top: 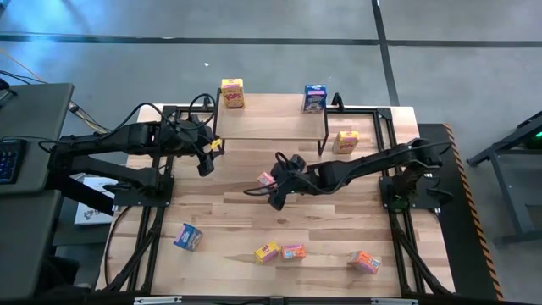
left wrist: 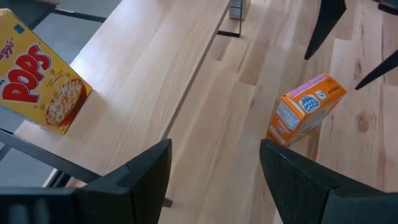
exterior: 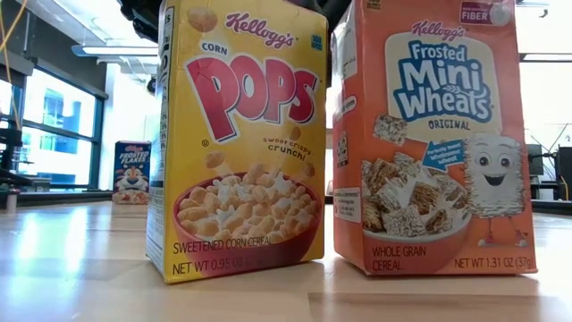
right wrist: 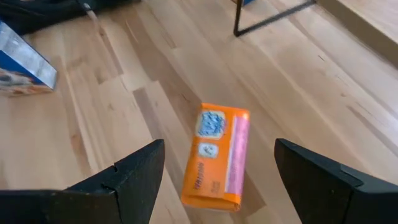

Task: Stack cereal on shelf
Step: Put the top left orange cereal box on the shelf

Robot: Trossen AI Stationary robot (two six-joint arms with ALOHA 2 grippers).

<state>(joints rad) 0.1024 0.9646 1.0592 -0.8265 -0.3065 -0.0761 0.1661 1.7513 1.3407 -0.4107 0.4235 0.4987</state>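
Note:
The shelf (top: 271, 127) stands at the table's far middle. A yellow cereal box (top: 232, 93) stands on its left end and a blue one (top: 315, 98) on its right end. An orange cereal box (top: 267, 179) rests on the table in front of the shelf. My right gripper (top: 275, 200) hovers open just beside and above this orange box (right wrist: 217, 155), which shows ahead between its fingers, untouched. My left gripper (top: 206, 161) waits open near the shelf's left end, with the yellow Pops box (left wrist: 37, 81) and the orange box (left wrist: 305, 115) in its view.
Another yellow box (top: 347, 141) sits on the table right of the shelf. Along the near edge lie a blue box (top: 188, 237), a yellow one (top: 268, 252) and two orange ones (top: 293, 252) (top: 366, 262). The orange box by my right gripper lies between them and the shelf.

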